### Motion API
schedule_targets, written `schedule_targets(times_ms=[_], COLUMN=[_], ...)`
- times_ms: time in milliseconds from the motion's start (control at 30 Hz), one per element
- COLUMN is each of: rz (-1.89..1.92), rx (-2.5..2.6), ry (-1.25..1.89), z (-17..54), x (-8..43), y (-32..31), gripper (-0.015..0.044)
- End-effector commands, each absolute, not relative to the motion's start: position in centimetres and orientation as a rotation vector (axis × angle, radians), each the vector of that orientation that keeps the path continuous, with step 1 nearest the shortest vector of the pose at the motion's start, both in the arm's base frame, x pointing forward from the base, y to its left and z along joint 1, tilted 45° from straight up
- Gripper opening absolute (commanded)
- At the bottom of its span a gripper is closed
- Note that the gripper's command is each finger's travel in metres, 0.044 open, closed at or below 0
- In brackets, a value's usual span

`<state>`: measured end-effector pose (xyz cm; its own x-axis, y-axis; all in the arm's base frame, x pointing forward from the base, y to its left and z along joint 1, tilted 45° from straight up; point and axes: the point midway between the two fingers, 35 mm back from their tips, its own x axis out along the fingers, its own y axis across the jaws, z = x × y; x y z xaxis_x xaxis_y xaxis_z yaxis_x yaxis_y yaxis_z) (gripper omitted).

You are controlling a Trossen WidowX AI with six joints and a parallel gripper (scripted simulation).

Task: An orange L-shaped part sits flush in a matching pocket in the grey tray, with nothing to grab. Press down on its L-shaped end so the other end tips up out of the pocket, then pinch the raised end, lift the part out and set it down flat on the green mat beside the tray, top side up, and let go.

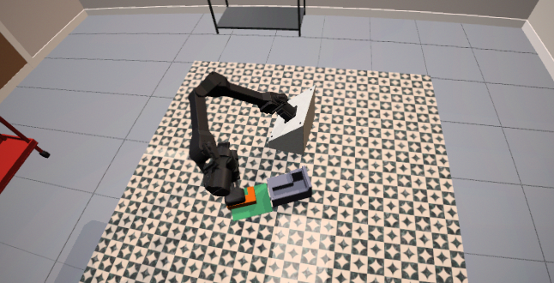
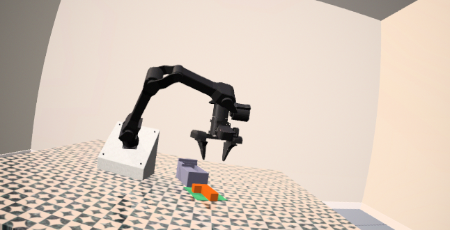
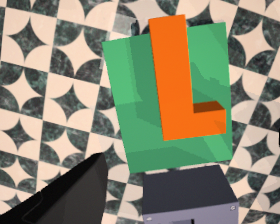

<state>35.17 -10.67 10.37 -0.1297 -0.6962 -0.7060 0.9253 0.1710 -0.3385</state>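
The orange L-shaped part (image 1: 250, 200) (image 2: 208, 192) (image 3: 172, 75) lies on the green mat (image 1: 263, 204) (image 2: 199, 196) (image 3: 119, 80), looking flat, with its L-shaped end toward the tray. The tip of its long arm reaches slightly past the mat's edge farthest from the tray. The grey tray (image 1: 280, 183) (image 2: 198, 179) (image 3: 183, 192) stands beside the mat, and the part is out of its pocket. My gripper (image 2: 213, 159) is open and empty above the part and tray, its fingers well apart. In the top view the gripper hides part of the long arm.
The arm's white slanted base (image 1: 286, 135) (image 2: 127, 159) stands behind the tray. A black shelf rack (image 1: 257, 17) is at the back wall and a red cart (image 1: 15, 155) at the far left, both away from the arm.
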Motion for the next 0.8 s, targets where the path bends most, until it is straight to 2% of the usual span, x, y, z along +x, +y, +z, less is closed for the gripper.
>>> schedule_targets(times_ms=[0, 767], rz=[-1.435, -1.421], rx=[0.318, 0.309], ry=[0.942, 0.939], z=[11.87, 11.40], x=[35.17, 35.37], y=[-9.08, -9.26], gripper=[0.0400, 0.0400])
